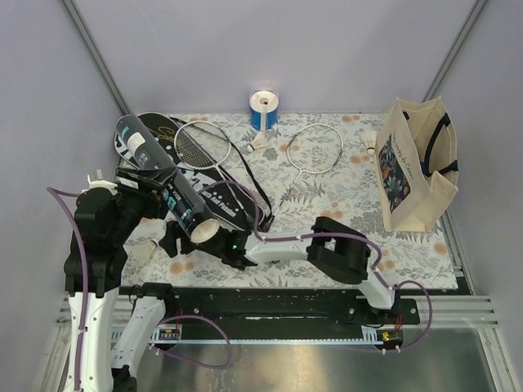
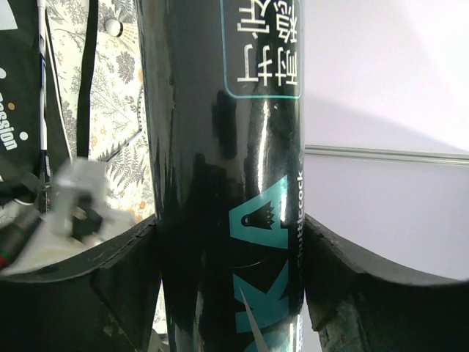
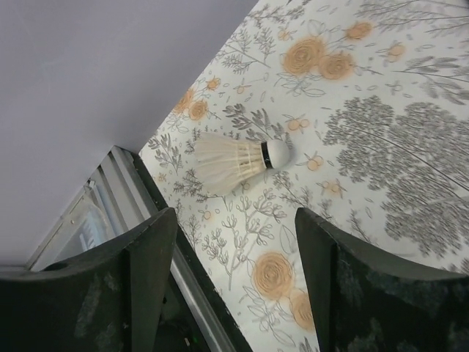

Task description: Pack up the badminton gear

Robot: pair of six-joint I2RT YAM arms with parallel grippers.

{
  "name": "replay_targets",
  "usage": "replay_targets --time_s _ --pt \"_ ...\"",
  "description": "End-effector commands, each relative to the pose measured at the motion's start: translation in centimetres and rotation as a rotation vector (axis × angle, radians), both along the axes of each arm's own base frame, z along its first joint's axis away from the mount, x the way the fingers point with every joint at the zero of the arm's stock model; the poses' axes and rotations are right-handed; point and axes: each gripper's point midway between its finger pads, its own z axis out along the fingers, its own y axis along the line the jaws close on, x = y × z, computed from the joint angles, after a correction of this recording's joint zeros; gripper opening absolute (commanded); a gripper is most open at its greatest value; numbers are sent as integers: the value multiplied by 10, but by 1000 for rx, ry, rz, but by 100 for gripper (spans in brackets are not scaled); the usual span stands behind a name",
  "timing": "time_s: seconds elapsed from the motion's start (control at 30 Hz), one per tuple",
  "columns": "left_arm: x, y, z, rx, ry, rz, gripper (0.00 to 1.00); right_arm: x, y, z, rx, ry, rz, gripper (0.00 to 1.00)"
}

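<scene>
The left gripper (image 2: pixel 231 257) clasps the slick black cylindrical tube (image 2: pixel 220 147); beside it, the released right gripper (image 3: pixel 234 235) should probably pinch the cork of the fragile white feather shuttlecock (image 3: pixel 234 161).

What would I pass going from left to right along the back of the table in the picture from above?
First racket → blue-and-white roll → second racket → shuttlecock → bag.
</scene>
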Motion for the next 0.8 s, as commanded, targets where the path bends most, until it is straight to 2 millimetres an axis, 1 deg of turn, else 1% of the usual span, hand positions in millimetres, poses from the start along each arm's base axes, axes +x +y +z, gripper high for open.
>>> replay_targets --time_s 0.0,0.07,0.17,0.2,0.27,0.37,0.43,0.47,0.5,0.6,0.67,0.77 --pt "0 -9 38 -8 -139 -59 15 -1 28 -16 -88 38 125 75" --pt "3 -10 38 -14 -140 -64 15 3 37 -29 -145 36 149 75" --pt "5 -12 38 -22 -148 -69 15 9 46 -40 -201 8 157 75" --pt "5 -12 39 -24 -151 -69 15 12 47 -44 -211 2 158 72" --pt "7 -12 38 -25 -152 -70 15 14 51 -41 -188 2 151 73" --pt "10 -14 35 -32 -146 -82 15 15 57 -42 -181 8 151 73" --pt "13 -15 34 -36 -143 -85 15 17 61 -39 -187 -18 166 75" --pt "14 -15 33 -35 -141 -87 15 18 64 -37 -194 -57 196 76" --pt "15 -16 34 -35 -142 -88 15 12 67 -33 -187 -96 279 76" --pt "18 -15 33 -33 -141 -84 15 12 67 -30 -188 -217 451 76" --pt "19 -14 32 -31 -140 -78 15 17 65 -27 -173 -273 511 77" --pt "24 -14 28 -39 -134 -76 15 23 65 -30 -158 -333 598 79"
